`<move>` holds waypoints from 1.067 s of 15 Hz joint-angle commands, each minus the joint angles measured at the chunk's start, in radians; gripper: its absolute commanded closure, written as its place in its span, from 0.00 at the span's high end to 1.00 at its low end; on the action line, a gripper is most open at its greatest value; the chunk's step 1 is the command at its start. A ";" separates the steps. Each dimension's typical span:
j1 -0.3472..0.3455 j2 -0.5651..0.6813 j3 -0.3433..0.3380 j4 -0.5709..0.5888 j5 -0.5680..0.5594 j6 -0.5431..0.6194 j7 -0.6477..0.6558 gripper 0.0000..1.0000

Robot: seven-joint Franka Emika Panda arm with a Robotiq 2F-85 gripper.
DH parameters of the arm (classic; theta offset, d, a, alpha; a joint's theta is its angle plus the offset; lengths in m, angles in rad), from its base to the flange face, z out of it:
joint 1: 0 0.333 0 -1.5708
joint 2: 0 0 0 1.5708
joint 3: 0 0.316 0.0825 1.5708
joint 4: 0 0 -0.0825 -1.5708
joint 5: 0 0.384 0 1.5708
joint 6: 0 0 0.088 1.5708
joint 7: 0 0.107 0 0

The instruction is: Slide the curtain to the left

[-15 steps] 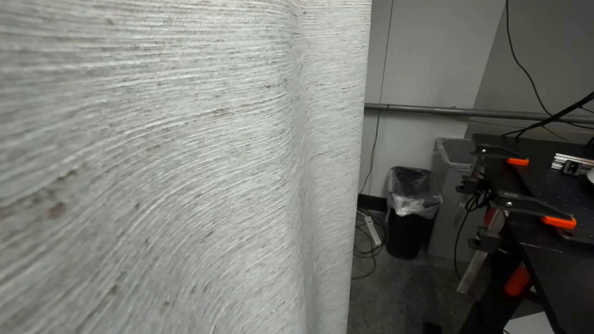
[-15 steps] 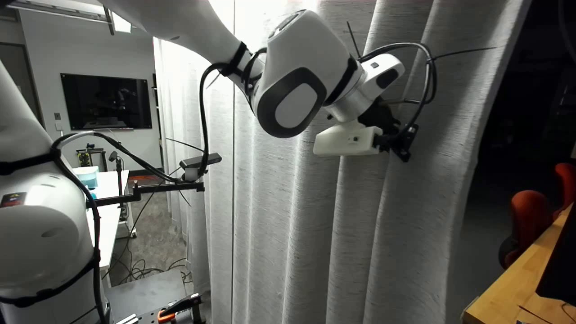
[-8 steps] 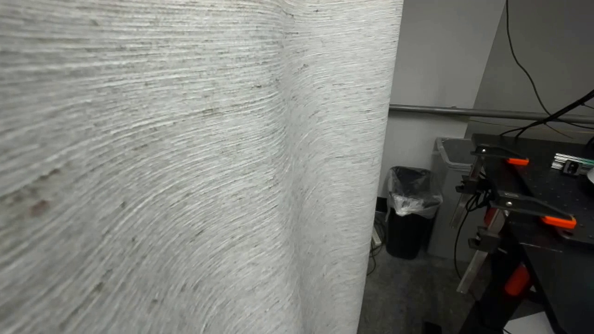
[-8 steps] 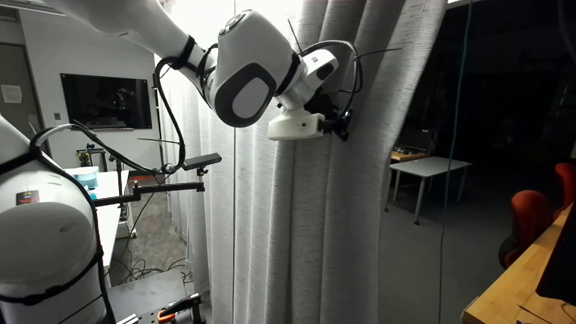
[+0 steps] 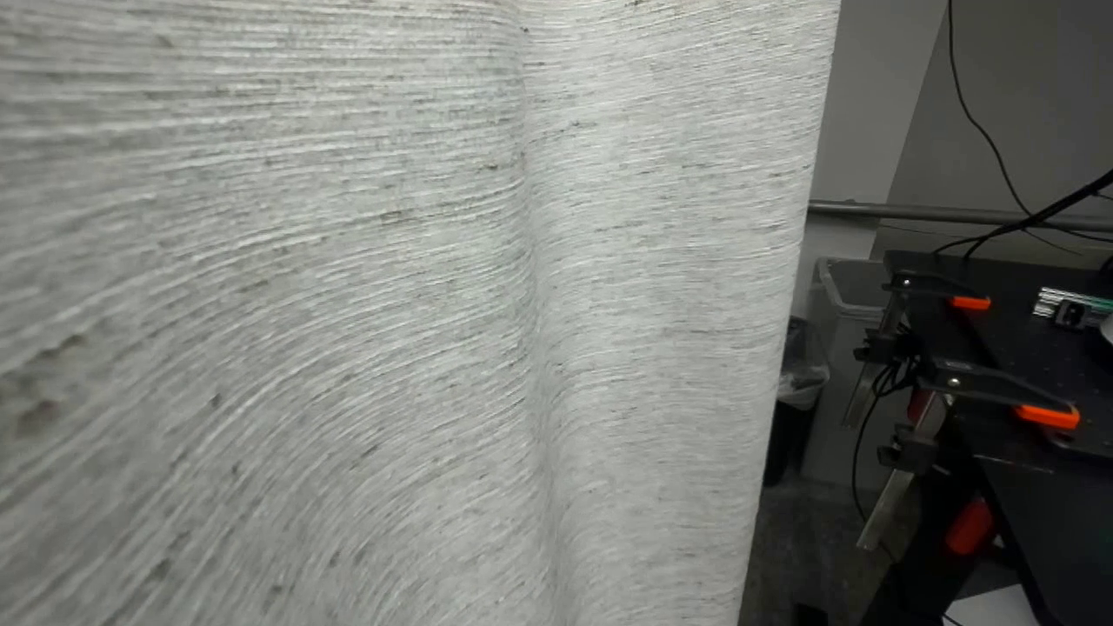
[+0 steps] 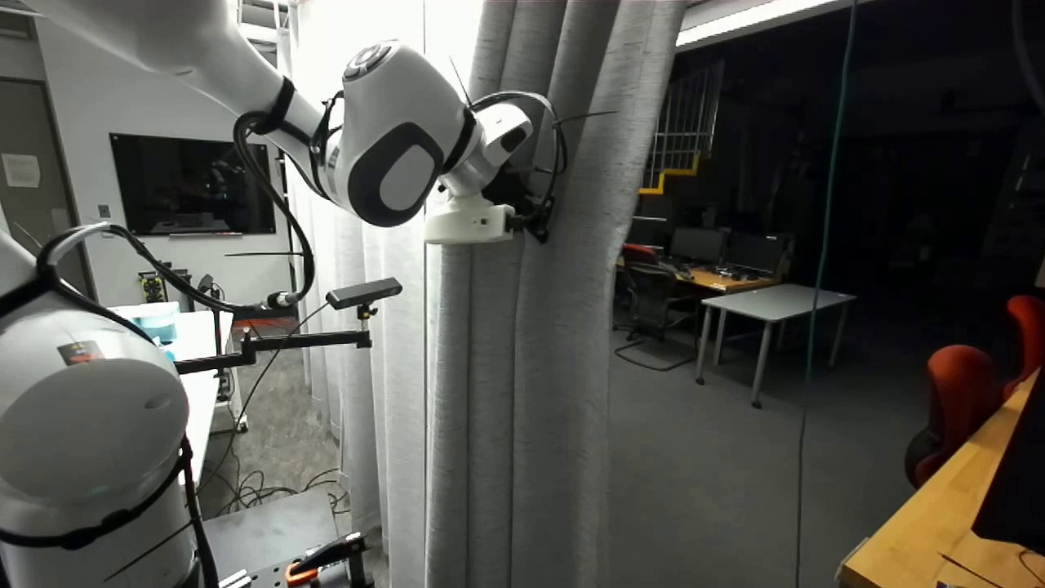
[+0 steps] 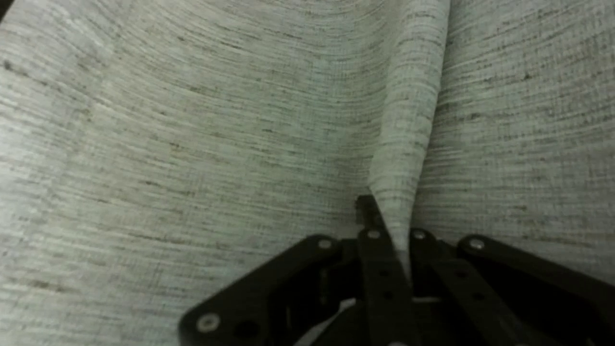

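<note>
Across most of an exterior view hangs the curtain (image 5: 391, 287), pale grey cloth with fine sideways streaks and soft upright folds, its edge coming down right of centre. It shows in an exterior view too, gathered into deep folds near the middle, with dim grey floor (image 6: 702, 482) to its right. From the left the white arm (image 6: 404, 98) reaches to the cloth, its far end close against the folds. At lower right there is a wooden desk (image 6: 922, 510); a light grey desk (image 6: 780, 302) stands farther back in the gloom, and a white desk (image 6: 196, 328) is partly hidden behind the arm. A black desk (image 5: 1061, 513) occupies the right side in an exterior view. A dark screen (image 6: 192, 184) hangs on the wall (image 6: 163, 90) at left, and a red chair (image 6: 962, 400) stands near the wooden desk. Past the curtain's edge are a grey bin (image 5: 856, 374) and a black bin (image 5: 787, 439), the black one partly covered by the cloth. Two clamps (image 5: 1000, 380) with orange ends are fixed on the black desk. In the wrist view, the end effector (image 7: 396, 235) is clenched on a narrow upright fold of the curtain, the cloth pinched between its two dark fingers (image 7: 384, 278).
</note>
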 commanded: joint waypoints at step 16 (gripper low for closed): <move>0.257 0.243 0.342 0.097 -0.020 -0.015 0.302 0.01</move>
